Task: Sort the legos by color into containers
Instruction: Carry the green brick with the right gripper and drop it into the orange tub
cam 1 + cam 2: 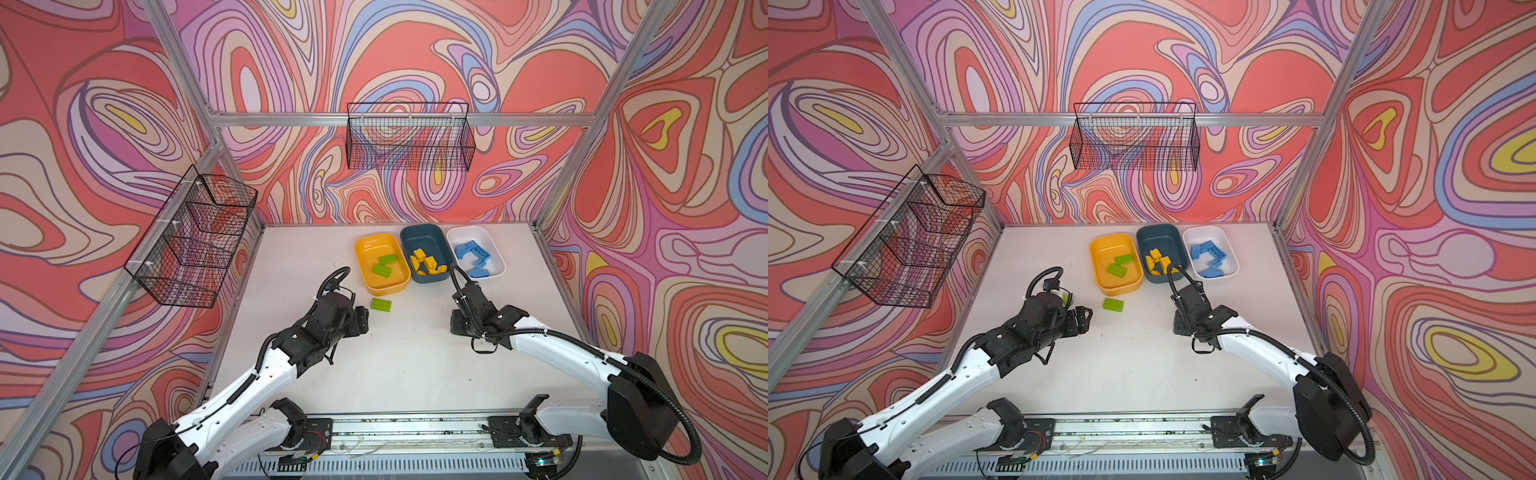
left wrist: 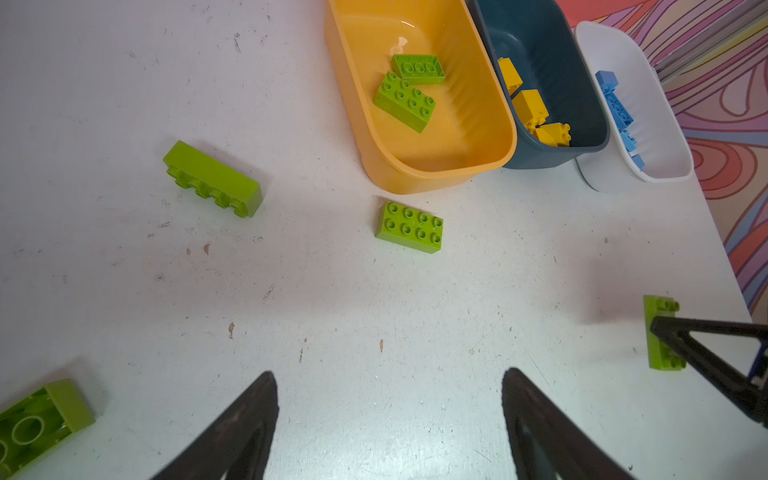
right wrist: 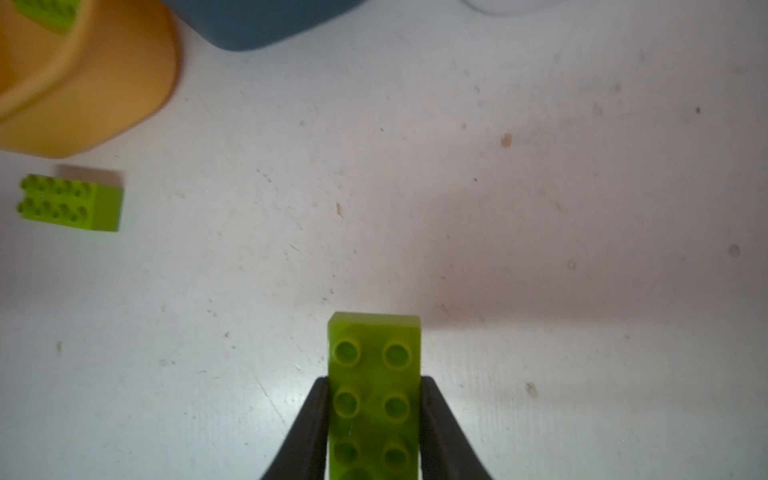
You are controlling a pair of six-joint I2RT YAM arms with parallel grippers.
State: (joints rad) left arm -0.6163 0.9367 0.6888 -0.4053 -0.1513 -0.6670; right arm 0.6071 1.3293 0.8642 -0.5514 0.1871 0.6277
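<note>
My right gripper point(image 3: 374, 378) is shut on a green lego point(image 3: 374, 340), held low over the table, studs toward the camera. The left wrist view shows the same lego point(image 2: 658, 316) against a right finger point(image 2: 706, 353). My left gripper point(image 2: 390, 374) is open and empty. A loose green lego point(image 1: 381, 304) point(image 2: 409, 226) lies just in front of the yellow container point(image 1: 384, 288), which holds two green legos point(image 1: 384, 264). In the left wrist view, one green lego point(image 2: 212, 178) lies on its side and another point(image 2: 41, 419) lies upside down.
A dark blue container point(image 1: 419, 235) holds yellow legos and a white container point(image 1: 469, 232) holds blue legos; both stand in a row to the right of the yellow one near the back wall. Wire baskets point(image 1: 409, 137) hang on the back and left walls.
</note>
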